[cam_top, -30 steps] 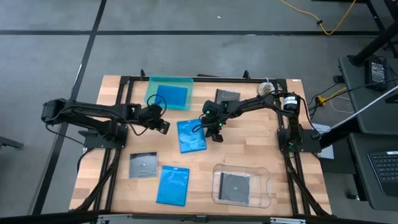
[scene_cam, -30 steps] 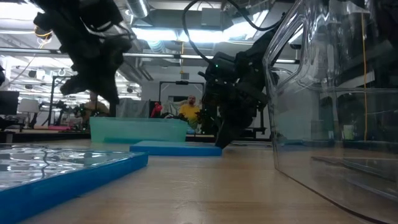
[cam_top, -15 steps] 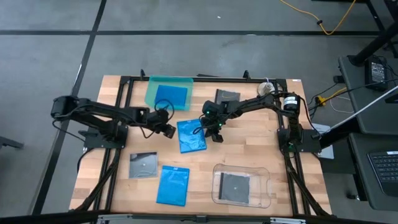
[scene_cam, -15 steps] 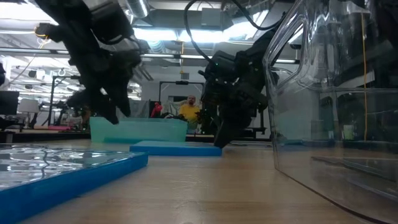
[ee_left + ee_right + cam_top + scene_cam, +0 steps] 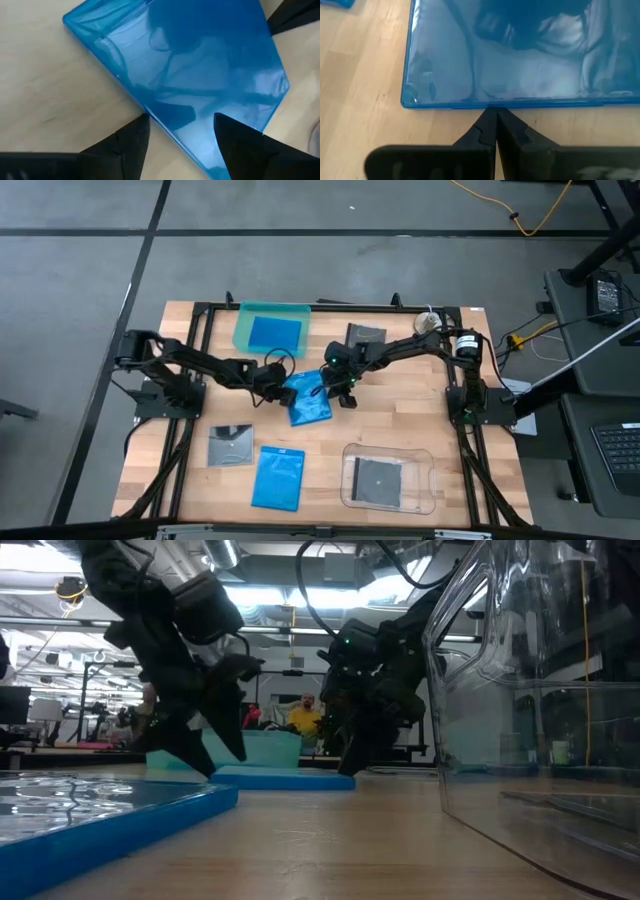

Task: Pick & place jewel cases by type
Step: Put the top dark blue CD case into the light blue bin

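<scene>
A bright blue jewel case (image 5: 308, 399) lies flat on the wood in the middle of the table, also in the left wrist view (image 5: 190, 70) and the right wrist view (image 5: 530, 55). My left gripper (image 5: 281, 387) stands open at its left edge, low over the table; in the left wrist view (image 5: 180, 120) one fingertip is by the case's edge and the other over its top. My right gripper (image 5: 346, 390) is shut at the case's right edge (image 5: 490, 111). In the low view the left gripper (image 5: 222, 765) and the right gripper (image 5: 350, 766) flank the case (image 5: 285, 778). My left gripper: I cannot tell whether its open fingers (image 5: 132, 142) touch the blue case. My right gripper has its shut fingertips (image 5: 489, 120) against the middle of the case's right-hand edge (image 5: 490, 105). They come slanting down from the table's right side. The case lies flat on the table.
A teal tray (image 5: 245, 313) at the far edge holds a blue case (image 5: 275, 333). A dark case (image 5: 365, 336) lies to its right. Near the front lie a grey case (image 5: 230, 445), a blue case (image 5: 278, 478) and a clear tray (image 5: 425, 480) holding a grey case (image 5: 378, 478).
My left gripper has moved toward the table's right edge and down, from beside the teal tray to the left edge of the middle blue case, and has opened on the way. The blue case has stayed where it was.
</scene>
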